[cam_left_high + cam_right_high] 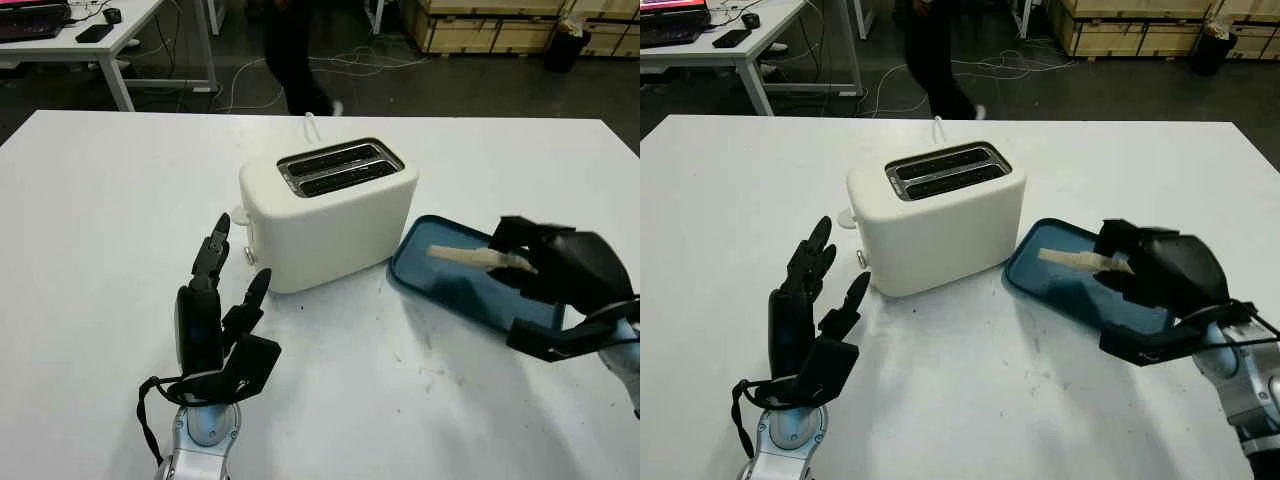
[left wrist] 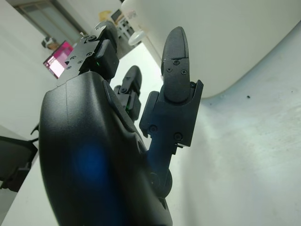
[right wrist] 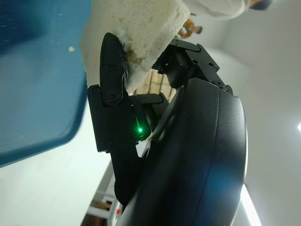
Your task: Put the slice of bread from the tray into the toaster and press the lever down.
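A white two-slot toaster [image 1: 330, 215] stands mid-table with both slots empty; its lever [image 1: 249, 254] is on the left end face. To its right lies a blue tray [image 1: 455, 285]. My right hand [image 1: 545, 265] is shut on the slice of bread [image 1: 470, 258], holding it a little above the tray; the pale crumb [image 3: 141, 33] sits pinched between the fingers [image 3: 110, 61]. My left hand [image 1: 222, 300] is open, upright above the table just left of the toaster's lever end.
The white table [image 1: 110, 210] stretches wide to the left and in front. A white cord [image 1: 310, 125] runs off behind the toaster. A person's legs [image 1: 295, 55] stand beyond the far edge, with desks and crates further back.
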